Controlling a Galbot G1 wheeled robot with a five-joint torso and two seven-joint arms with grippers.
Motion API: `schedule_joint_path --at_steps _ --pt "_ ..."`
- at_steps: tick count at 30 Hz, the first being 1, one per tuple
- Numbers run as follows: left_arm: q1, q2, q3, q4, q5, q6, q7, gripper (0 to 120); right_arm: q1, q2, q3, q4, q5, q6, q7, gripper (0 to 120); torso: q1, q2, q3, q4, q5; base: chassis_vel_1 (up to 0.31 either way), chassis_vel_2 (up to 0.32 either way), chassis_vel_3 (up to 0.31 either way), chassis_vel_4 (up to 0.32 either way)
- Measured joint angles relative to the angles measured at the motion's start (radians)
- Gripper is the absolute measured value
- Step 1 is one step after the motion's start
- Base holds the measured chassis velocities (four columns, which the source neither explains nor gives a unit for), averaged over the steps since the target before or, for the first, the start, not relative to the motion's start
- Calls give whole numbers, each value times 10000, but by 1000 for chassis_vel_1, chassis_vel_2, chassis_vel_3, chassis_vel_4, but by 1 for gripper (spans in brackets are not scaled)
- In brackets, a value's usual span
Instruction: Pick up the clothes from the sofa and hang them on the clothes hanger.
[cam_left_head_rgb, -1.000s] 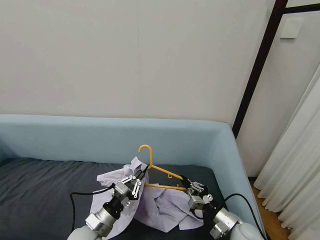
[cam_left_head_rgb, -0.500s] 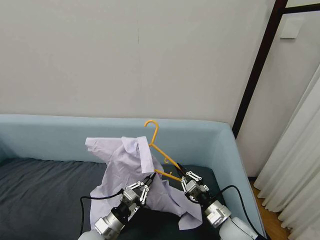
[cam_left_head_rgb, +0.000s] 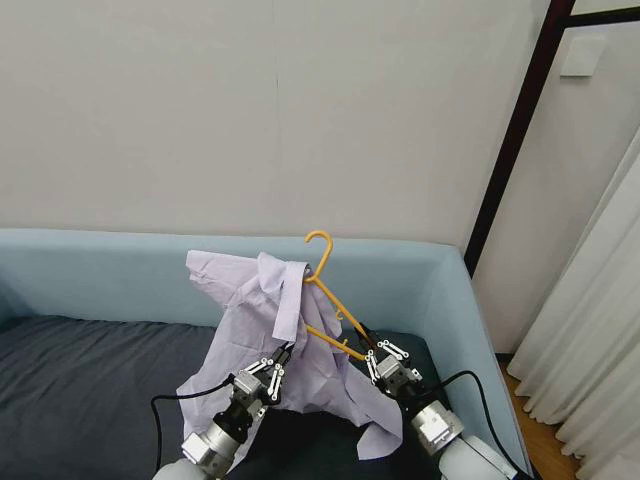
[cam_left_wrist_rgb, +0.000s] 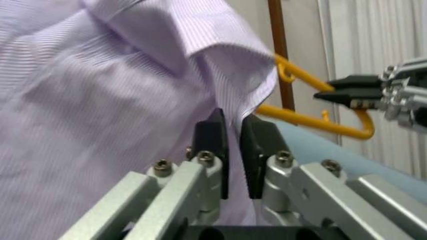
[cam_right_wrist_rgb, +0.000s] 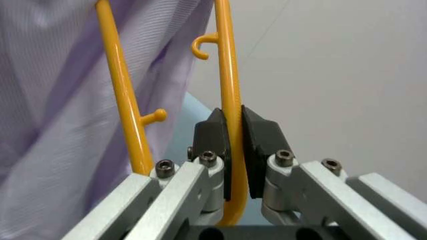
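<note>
Up in the air above the sofa (cam_left_head_rgb: 100, 270) seat: a pale purple shirt (cam_left_head_rgb: 270, 330), draped over one side of a yellow hanger (cam_left_head_rgb: 330, 300). Collar close to the hook, higher than the sofa back. Bottom of the shirt drooping down toward the seat; hard to tell whether touching or not.

Left gripper (cam_left_head_rgb: 272, 368) above the front of the sofa seat, fingers starting to open on the shirt's front edge, just under the collar. Right gripper (cam_left_head_rgb: 378, 352) beside it, nearer the sofa's right arm, clamped on the thin yellow bar at the hanger's bare end.

Looks soft, thin and very light, that shirt. Probably floppy, and quick to slide off a smooth bar. Best to grab at the collar or the shoulder, where the cloth is folded thicker, not at a loose flap. Hanger: stiff, thin, smooth and light. Could twist inside a pinch, so better to hold near the bend, as now.

Sofa with a pale blue back and arm, and a dark grey seat. Looks soft, a safe place for a drop. Plain white wall (cam_left_head_rgb: 250, 120) behind the sofa. Dark door frame (cam_left_head_rgb: 515, 130) and white curtain (cam_left_head_rgb: 600, 340) past the sofa's right end
</note>
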Motion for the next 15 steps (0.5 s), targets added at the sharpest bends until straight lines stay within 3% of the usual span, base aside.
schedule_joint_path --at_steps 4,8,9,12,13,15 --pt "82 498 -384 694 29 -827 352 30 75 136 242 -433 -324 317 -61 5 0 0 0 -1 0 0 0 0 0" --pt "96 1486 -1321 1760 -353 -1942 2198 48 164 257 320 -649 -586 579 -144 5 0 0 0 1 -2 0 0 0 0" --pt "96 1486 -1321 1760 -353 -1942 2198 48 164 257 320 -649 -586 579 -144 5 0 0 0 1 -2 0 0 0 0" --pt "129 2196 -2198 2064 -1709 -2149 3739 62 193 311 321 -753 -705 698 -198 5 0 0 0 2 -4 0 0 0 0" --pt "129 2196 -2198 2064 -1709 -2149 3739 62 193 311 321 -753 -705 698 -198 5 0 0 0 2 -4 0 0 0 0" --pt "77 2616 -2777 1986 -2917 -1871 4526 71 183 391 321 -815 -828 800 -229 5 1 0 0 2 -2 0 0 0 0"
